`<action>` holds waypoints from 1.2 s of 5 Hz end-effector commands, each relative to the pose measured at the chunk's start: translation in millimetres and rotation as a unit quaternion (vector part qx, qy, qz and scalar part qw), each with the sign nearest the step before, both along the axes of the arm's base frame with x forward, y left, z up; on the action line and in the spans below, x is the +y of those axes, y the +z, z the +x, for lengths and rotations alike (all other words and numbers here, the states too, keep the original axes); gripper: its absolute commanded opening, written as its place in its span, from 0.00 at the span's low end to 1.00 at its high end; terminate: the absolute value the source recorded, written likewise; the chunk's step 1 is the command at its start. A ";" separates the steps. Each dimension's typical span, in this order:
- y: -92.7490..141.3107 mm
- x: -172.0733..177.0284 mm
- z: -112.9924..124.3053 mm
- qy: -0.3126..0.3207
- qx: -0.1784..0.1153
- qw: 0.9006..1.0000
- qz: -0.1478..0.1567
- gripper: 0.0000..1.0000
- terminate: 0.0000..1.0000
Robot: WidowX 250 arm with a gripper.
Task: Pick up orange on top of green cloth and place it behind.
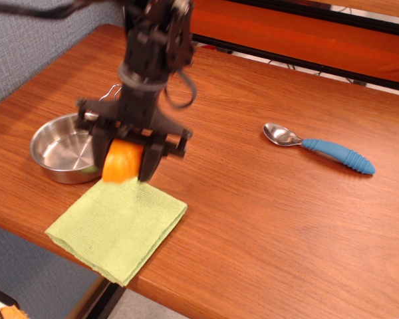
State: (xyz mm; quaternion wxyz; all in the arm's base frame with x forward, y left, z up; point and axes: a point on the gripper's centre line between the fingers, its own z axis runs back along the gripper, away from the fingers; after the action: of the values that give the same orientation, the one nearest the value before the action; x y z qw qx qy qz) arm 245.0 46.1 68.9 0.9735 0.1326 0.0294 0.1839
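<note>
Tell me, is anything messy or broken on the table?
Nothing stands out. The gripper holds the orange above the far edge of the green cloth, which lies flat at the table's front edge. The steel pan sits upright, and the blue-handled spoon lies flat. Nothing spilled or damaged.

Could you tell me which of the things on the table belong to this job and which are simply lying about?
Part of the job: orange, held in the gripper; green cloth.
Lying about: steel pan; blue-handled spoon.
</note>
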 end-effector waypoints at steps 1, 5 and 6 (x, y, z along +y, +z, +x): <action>1.1 15.9 73.5 0.034 -0.029 0.999 -0.003 0.00 0.00; -30.2 18.5 132.5 0.036 0.009 0.999 0.000 1.00 0.00; -30.0 26.3 132.0 0.037 0.021 0.999 -0.008 1.00 0.00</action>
State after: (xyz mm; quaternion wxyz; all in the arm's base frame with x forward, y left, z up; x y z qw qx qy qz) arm 372.9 67.4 19.7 0.9664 0.1251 0.0792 0.2099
